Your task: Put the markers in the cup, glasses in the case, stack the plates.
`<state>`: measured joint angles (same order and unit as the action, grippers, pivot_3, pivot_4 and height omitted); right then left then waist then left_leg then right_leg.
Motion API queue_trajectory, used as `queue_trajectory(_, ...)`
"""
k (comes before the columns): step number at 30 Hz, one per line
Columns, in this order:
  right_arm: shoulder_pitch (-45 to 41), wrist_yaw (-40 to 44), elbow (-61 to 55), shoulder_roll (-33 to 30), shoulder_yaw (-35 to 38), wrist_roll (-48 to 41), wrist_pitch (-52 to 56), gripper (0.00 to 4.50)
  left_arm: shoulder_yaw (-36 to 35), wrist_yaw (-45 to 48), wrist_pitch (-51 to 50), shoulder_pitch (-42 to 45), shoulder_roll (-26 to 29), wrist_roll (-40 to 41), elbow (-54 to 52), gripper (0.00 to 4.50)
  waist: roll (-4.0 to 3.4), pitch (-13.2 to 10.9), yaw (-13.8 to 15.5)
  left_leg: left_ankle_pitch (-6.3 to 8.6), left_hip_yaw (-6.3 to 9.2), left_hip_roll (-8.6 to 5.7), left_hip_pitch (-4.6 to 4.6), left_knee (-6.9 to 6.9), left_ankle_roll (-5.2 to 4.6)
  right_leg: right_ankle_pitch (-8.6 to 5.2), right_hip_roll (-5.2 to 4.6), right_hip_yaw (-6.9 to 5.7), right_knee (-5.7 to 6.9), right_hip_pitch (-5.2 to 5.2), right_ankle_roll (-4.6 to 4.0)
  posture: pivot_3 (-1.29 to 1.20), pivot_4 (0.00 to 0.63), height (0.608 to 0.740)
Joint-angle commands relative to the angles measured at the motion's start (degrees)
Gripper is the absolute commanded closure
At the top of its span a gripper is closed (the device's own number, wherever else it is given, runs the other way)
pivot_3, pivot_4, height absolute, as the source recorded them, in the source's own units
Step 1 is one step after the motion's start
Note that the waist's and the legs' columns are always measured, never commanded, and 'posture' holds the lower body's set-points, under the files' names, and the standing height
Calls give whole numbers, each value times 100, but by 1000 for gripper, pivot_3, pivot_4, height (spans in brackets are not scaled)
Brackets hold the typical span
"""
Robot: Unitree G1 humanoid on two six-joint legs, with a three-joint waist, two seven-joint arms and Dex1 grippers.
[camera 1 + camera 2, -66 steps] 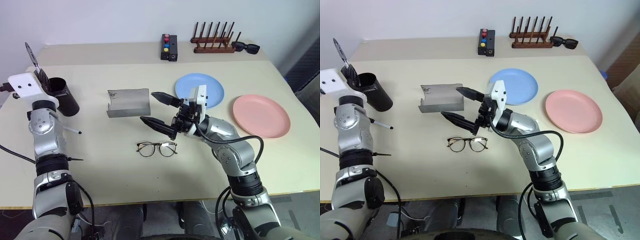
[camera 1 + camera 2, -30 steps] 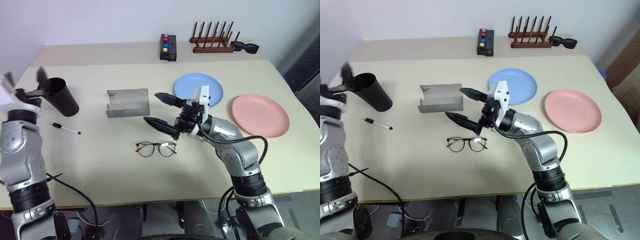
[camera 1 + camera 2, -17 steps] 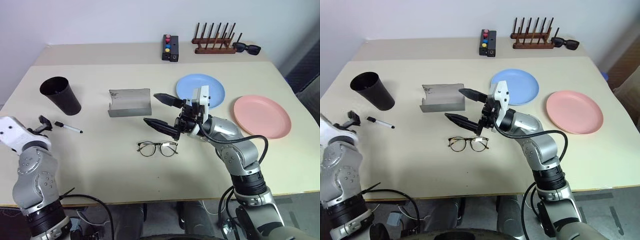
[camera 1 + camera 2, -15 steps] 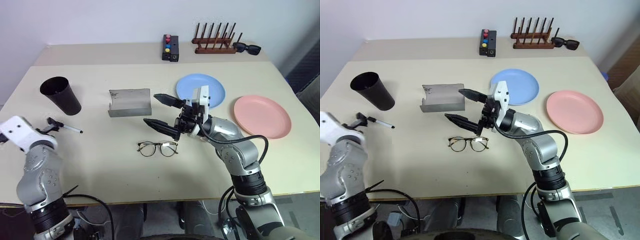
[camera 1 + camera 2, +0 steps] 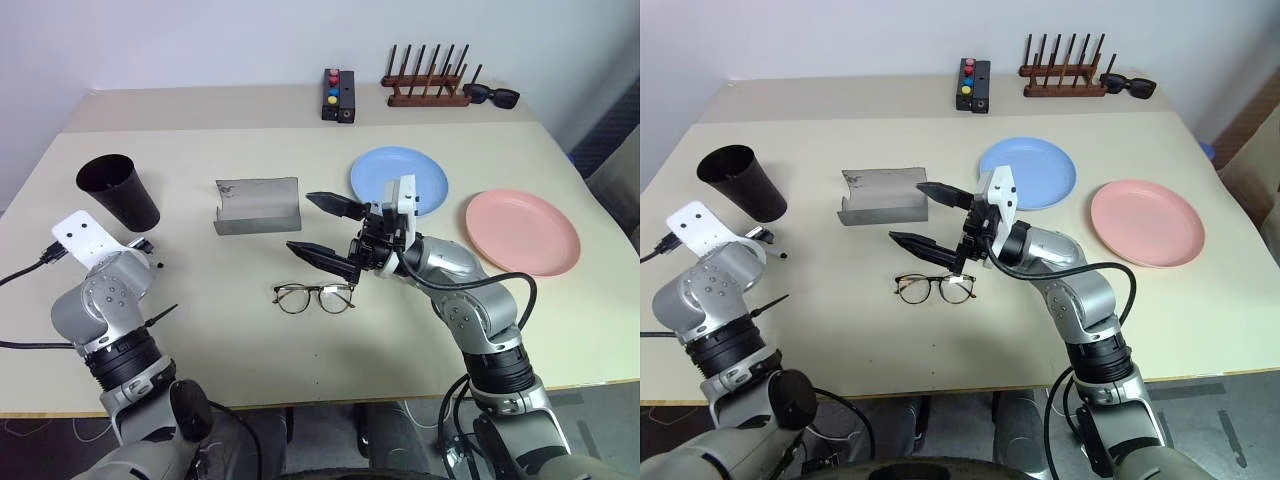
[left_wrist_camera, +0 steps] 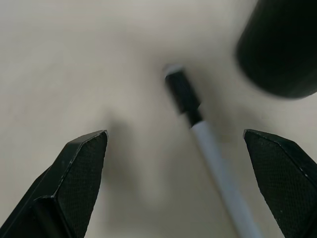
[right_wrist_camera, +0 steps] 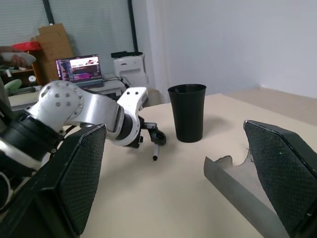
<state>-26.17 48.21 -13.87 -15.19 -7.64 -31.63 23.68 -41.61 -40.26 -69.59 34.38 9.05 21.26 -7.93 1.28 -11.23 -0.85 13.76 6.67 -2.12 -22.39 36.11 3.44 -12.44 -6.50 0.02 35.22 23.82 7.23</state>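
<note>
None done: all three jobs remain.
marker [image 6: 208, 144]: on table at cup's [image 5: 118, 190] 6 o'clock, left gripper [image 6: 178, 148] spread astride it.
glasses [image 5: 313, 297]: outside case [image 5: 258, 206]; right gripper [image 5: 325, 228] spread, empty.
plates: blue plate [image 5: 400, 180], pink plate [image 5: 522, 231] unstacked.

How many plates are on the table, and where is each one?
2. The light blue plate lies just behind the right gripper; the pink plate lies near the table's right edge. None seems hidden.

A beige table [image 5: 250, 360] carries three items along its far edge. At about 12 o'clock stands a small black box [image 5: 339, 95] with red, yellow and blue buttons; at 1 o'clock a brown wooden rack [image 5: 426, 82] of upright pegs, with black sunglasses [image 5: 491, 95] just beside its right end. Background clutter includes an open laptop [image 7: 79, 71].
</note>
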Motion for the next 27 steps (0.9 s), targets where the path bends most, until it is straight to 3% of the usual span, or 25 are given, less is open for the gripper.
queue_trajectory(1, -3, -24, -289, -11, 31, -85, -4, 0, -137, -250, -416, 302, 39, -389, 22, 540, 0, 0, 1, 0, 0, 0, 0, 0, 1, 0, 0, 0, 0, 0, 0, 0, 150, 734)
queue_trajectory(2, -5, -18, -305, -12, 35, -109, 12, 0, -188, -289, -529, 390, 24, -480, 74, 843, 0, 0, -4, -1, 0, 0, 0, 0, 1, 0, 0, 0, 1, 0, 0, 0, 150, 734)
queue_trajectory(9, -33, 14, -355, -16, 30, -179, 91, 0, -672, -324, -822, 723, -194, -932, 114, 4382, 0, 0, -17, -1, -1, 0, 0, -3, 3, 0, 0, 0, 0, 2, 0, 0, 150, 734)
queue_trajectory(11, -29, 22, -357, -17, 22, -181, 102, 0, -756, -273, -718, 730, -209, -1009, 79, 4452, 0, 0, -22, -1, -1, 0, 1, -4, 4, 0, 0, 0, 1, 2, 0, 0, 150, 734)
queue_trajectory(15, -32, 34, -340, -9, 11, -171, 102, 0, -763, 2, 648, 604, -105, -1006, -188, 4452, 0, 0, -21, -3, -1, 0, 0, -6, 8, 0, 0, 0, 1, 6, 0, 0, 150, 734)
queue_trajectory(18, -40, 43, -318, -1, 0, -162, 95, 0, -62, 1013, 2409, 140, 437, -1162, -508, 4452, 2, -1, -24, -6, -2, 1, -5, -9, 14, 1, 0, 1, 0, 13, -1, 0, 150, 734)
queue_trajectory(23, -47, 55, -293, 15, -15, -155, 83, 0, 873, 2973, 4499, -368, 1095, -939, -832, 4452, 3, -1, 72, -10, -3, 0, -16, -10, 21, 2, -2, 2, -2, 19, -5, 0, 150, 734)
queue_trajectory(27, -77, 80, -241, 57, -35, -148, 59, 0, 1104, 3506, 5277, -109, 1409, -937, -177, 4452, 3, -1, 100, -10, -6, -2, -13, 0, 21, -1, -5, 2, -12, 8, -21, 0, 150, 734)
